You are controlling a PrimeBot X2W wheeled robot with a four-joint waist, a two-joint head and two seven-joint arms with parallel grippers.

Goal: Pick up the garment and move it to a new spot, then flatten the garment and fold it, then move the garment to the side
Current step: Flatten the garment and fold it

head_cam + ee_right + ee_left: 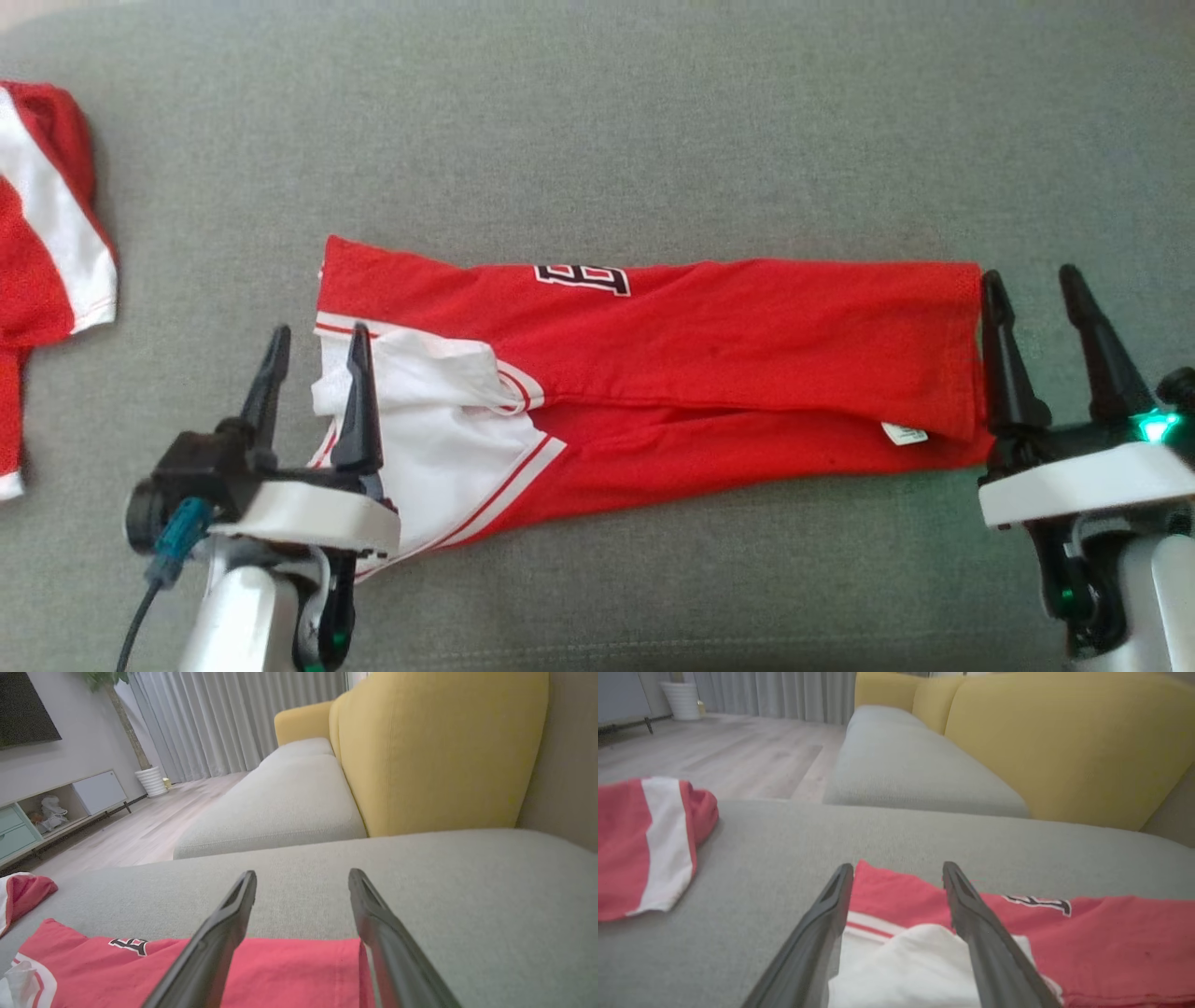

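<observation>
A red garment (709, 364) with white panels and a black-and-white emblem lies folded lengthwise into a long strip on the grey cushion (597, 131). My left gripper (317, 341) stands open over the strip's left, white-trimmed end (901, 961), with nothing between its fingers. At the strip's right end my right gripper (1032, 285) is open too, its left finger over the red edge (289, 970) and its right finger over bare cushion. In both wrist views the fingers (822, 933) spread wide above the cloth.
Another red and white garment (47, 252) lies bunched at the cushion's far left edge (644, 844). Yellow sofa backrests (434, 751) rise behind the cushion. Beyond are a wooden floor, grey curtains and a low cabinet (42, 812).
</observation>
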